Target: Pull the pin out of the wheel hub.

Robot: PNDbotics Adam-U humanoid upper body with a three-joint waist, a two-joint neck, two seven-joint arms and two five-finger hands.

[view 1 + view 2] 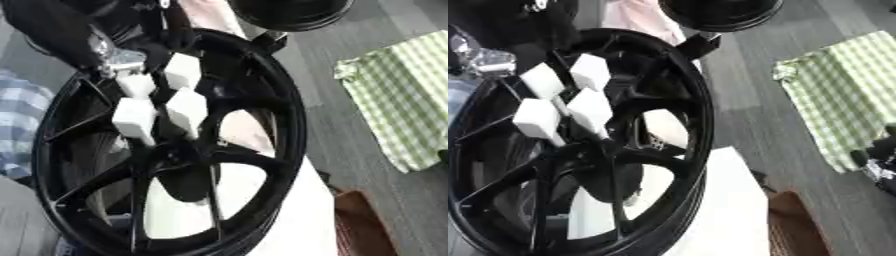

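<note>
**A:** What fills the view?

**B:** A big black wheel [175,150] with spokes, standing tilted and taking up most of the left and middle. It rests against a white surface [724,210] that shows through its openings and at lower right. The hub [179,155] sits low in the middle, where the spokes meet.

**A:** And around it?

**B:** Grey floor [350,135] to the right, with a green-and-white checked cloth [407,95] lying on it, well apart from the wheel. A second dark round rim [293,12] shows at the top edge. At far left is a blue checked fabric [17,125], and a brown thing [363,225] sits at lower right.

**A:** Where is the robot's hand?

**B:** The left hand [162,100] comes in from the upper left, its dark arm above it. Its fingertips [186,111] are beside a cluster of white blocks that lies over the spokes just above the hub.

**A:** Holding anything?

**B:** The fingers are near the white blocks, but I cannot tell whether they grasp anything.

**A:** The pin?

**B:** I cannot make it out; the hub centre is dark. The right hand is just in sight at the right edge.
</note>
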